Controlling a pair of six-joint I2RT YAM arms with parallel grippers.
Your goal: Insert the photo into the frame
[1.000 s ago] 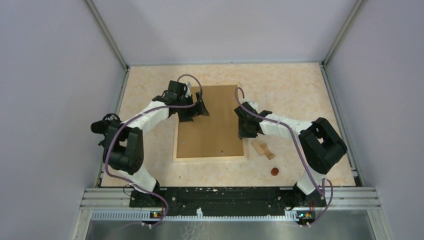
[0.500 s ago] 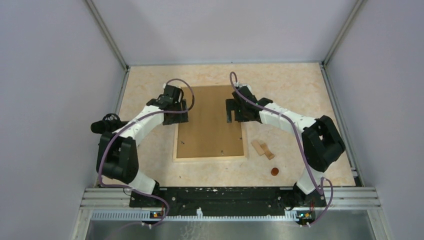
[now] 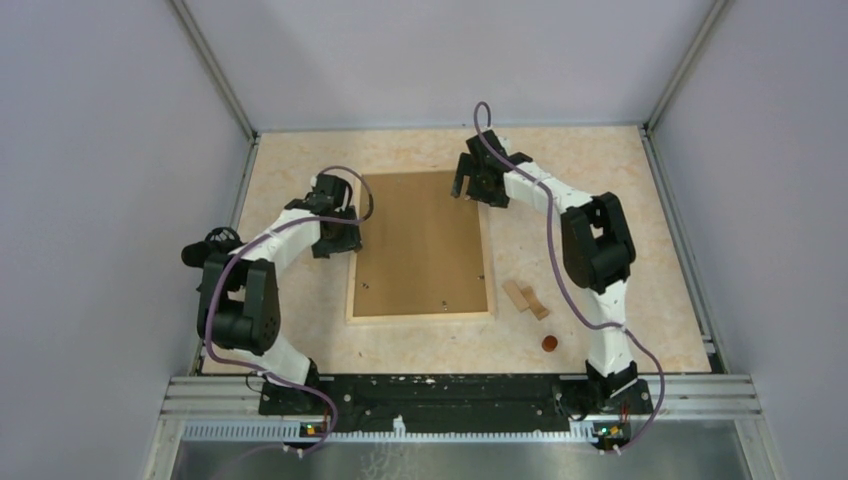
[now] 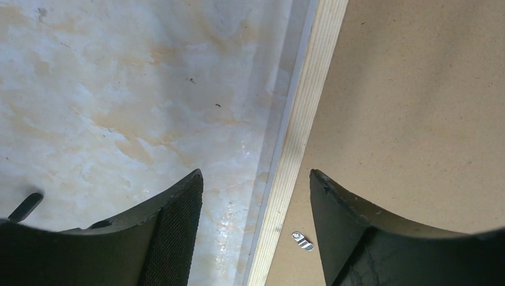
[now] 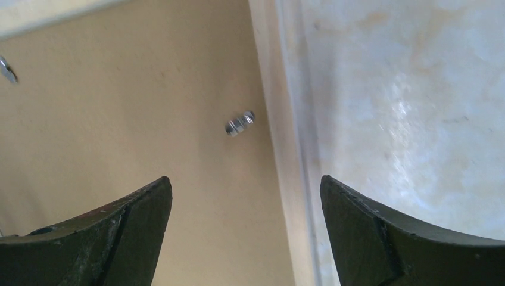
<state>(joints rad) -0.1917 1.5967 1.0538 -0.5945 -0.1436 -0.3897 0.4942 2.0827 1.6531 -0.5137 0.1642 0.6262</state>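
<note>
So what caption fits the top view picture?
Left tool and right tool, both open, hover at the frame edges; photo lies back up inside.

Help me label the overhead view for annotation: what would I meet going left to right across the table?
left hand → photo, brown back up → wooden blocks

- Photo (image 3: 425, 245): its plain brown board back faces up, with nothing written or printed on it.
- Frame (image 3: 420, 317): bare pale wood, no mark or label to read.
- Counter (image 3: 580, 200): marbled surface, no sign or number.
</note>
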